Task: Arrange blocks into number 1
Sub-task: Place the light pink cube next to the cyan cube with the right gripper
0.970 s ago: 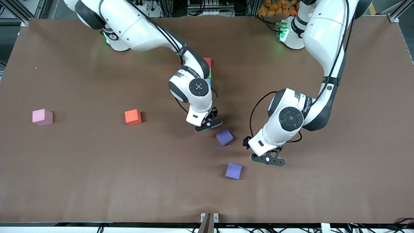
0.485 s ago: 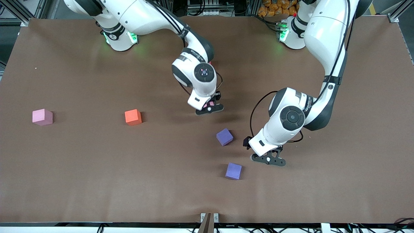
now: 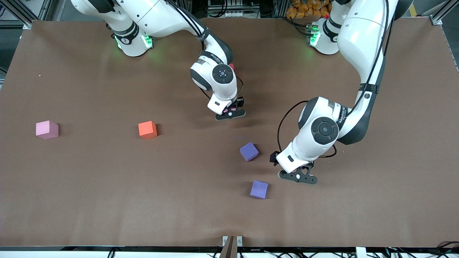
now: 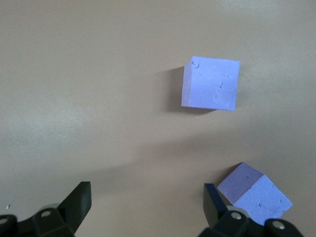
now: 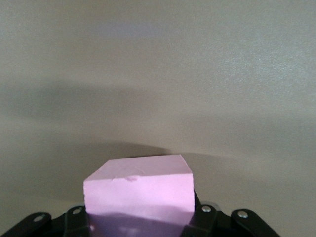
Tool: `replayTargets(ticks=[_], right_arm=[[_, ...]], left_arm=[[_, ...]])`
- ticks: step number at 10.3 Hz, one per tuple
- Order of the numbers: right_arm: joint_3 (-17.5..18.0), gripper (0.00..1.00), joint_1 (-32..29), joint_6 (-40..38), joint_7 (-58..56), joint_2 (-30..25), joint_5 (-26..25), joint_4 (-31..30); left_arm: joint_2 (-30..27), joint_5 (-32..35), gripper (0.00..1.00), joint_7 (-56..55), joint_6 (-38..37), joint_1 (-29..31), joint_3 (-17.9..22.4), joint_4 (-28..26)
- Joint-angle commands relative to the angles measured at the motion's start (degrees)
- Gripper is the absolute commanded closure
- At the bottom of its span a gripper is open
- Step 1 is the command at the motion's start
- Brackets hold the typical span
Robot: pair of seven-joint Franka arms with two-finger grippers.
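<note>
- Right gripper [image 3: 230, 112]: up in the air over bare table [image 3: 89, 186] mid-table, fingers clamped on a pink block [image 5: 138, 195]; only a sliver of that block shows from the front camera.
- Red block [image 3: 232, 66]: just a corner shows past the right arm's wrist, farther from the front camera than the gripper; anything else lined up there is hidden by the arm.
- Left gripper [image 3: 298, 177]: jaws spread wide, nothing between them, high over the table; this arm waits.
- Purple block [image 3: 249, 151]: tilted, near the left gripper, toward the right arm's end from it.
- Second purple block [image 3: 259, 189]: nearer the front camera than the first, apart from it.
- Orange block [image 3: 147, 129]: alone, toward the right arm's end.
- Another pink block [image 3: 47, 129]: well apart, close to the table's edge at that end.
</note>
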Motion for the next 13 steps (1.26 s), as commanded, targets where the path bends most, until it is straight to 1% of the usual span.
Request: replayTargets(ticks=[1,3,4,7,9,12,13], right_arm=[[-0.6,1.00,1.2,0.5,1.3,-2.3,0.1,-2.7],[-0.9,1.00,2.0,0.8,1.4,-2.1,0.1,-2.8],[-1.0,1.00,2.1,1.0,1.9,-1.7,0.0,-2.8],[-0.9,1.00,2.4,2.1,4.5,-0.7,-2.8,-2.7],[-0.9,1.00,2.5,2.2,4.6,-0.6,-2.8,-2.7],[-1.0,1.00,2.4,4.2,4.7,0.6,-2.9,-2.6],[-1.0,0.62,2.4,4.4,4.6,0.6,-2.9,-2.6]], left_arm=[[-0.8,-1.4,0.00,0.5,-0.7,-0.7,0.0,-0.3],[-0.7,-1.5,0.00,-1.0,-0.6,-1.1,-0.3,-0.2],[-0.7,-1.5,0.00,-2.0,-0.6,-1.3,-1.1,-0.2],[-0.5,-2.5,0.00,-1.8,-0.5,-2.1,-1.3,-0.2],[0.0,-2.4,0.00,-2.1,-0.4,-3.2,-1.3,-0.2],[0.0,-3.4,0.00,-2.1,-0.3,-2.8,-1.3,-0.2],[0.3,-4.0,0.00,-2.9,-0.3,-2.7,-1.2,-0.3]])
